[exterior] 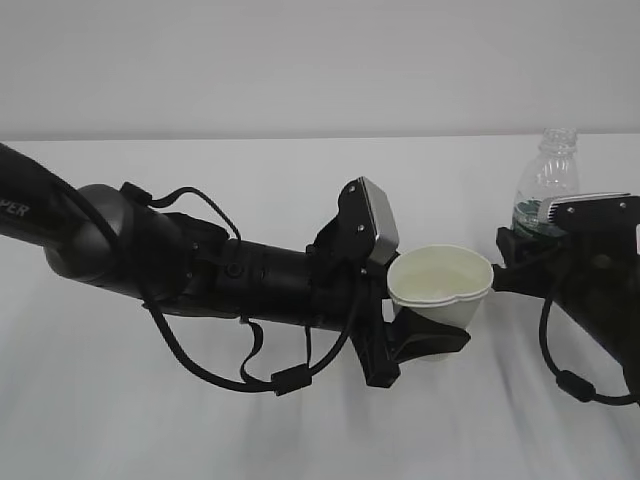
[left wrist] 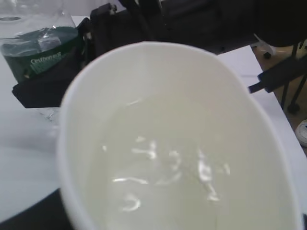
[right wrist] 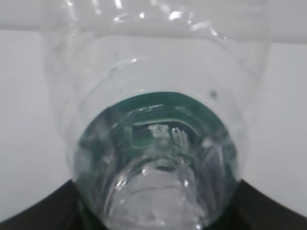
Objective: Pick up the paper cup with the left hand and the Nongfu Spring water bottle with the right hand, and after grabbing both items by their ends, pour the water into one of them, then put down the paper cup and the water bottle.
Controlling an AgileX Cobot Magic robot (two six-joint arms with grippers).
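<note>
Above the table, left hand (exterior: 425,335) pinching paper cup (exterior: 440,285) of water (left wrist: 163,177), right hand (exterior: 515,255) clamping upright water bottle (exterior: 548,180)

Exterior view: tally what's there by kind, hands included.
Paper cups: 1, the paper cup, holding water
Bottles: 1, the C'estbon water bottle
Robot hands: 2, the left hand and the right hand
Total: 4

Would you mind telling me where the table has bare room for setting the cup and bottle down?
Bare table lies in front of the left arm and under the paper cup. It is crowded between the cup and the water bottle, where both jaws sit.
</note>
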